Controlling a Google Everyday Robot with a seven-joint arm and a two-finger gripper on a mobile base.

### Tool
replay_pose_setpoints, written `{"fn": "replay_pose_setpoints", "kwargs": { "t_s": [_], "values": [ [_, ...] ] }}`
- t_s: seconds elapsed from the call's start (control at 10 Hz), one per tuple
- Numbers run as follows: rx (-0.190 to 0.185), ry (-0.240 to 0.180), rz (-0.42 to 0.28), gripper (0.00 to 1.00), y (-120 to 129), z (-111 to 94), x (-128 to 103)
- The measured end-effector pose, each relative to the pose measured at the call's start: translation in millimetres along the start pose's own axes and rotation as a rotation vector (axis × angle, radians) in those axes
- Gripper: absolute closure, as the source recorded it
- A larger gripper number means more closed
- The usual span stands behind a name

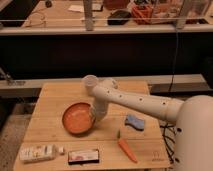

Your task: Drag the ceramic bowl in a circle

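The ceramic bowl (pixel 77 118) is round, shallow and orange with a darker rim. It rests on the wooden table (pixel 55 95), left of centre. My white arm reaches in from the right and bends down at the bowl's right rim. The gripper (pixel 96 120) sits at that right edge, touching or just over the rim. The wrist hides its tips.
A blue sponge-like object (pixel 134 122) lies right of the gripper. A carrot (pixel 126 149) lies near the front edge. A white tube (pixel 38 152) and a flat packet (pixel 83 156) lie along the front. The robot's white body (pixel 192 135) fills the right side.
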Motion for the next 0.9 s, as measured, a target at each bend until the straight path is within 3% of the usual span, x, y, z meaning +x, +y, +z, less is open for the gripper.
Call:
{"fn": "replay_pose_setpoints", "kwargs": {
  "t_s": [0.2, 0.5, 0.9],
  "values": [
    [0.003, 0.004, -0.002, 1.0, -6, -1, 1],
    [0.007, 0.007, -0.021, 1.0, -19, -3, 27],
    [0.002, 0.026, -0.006, 1.0, -17, -11, 63]
  ]
}}
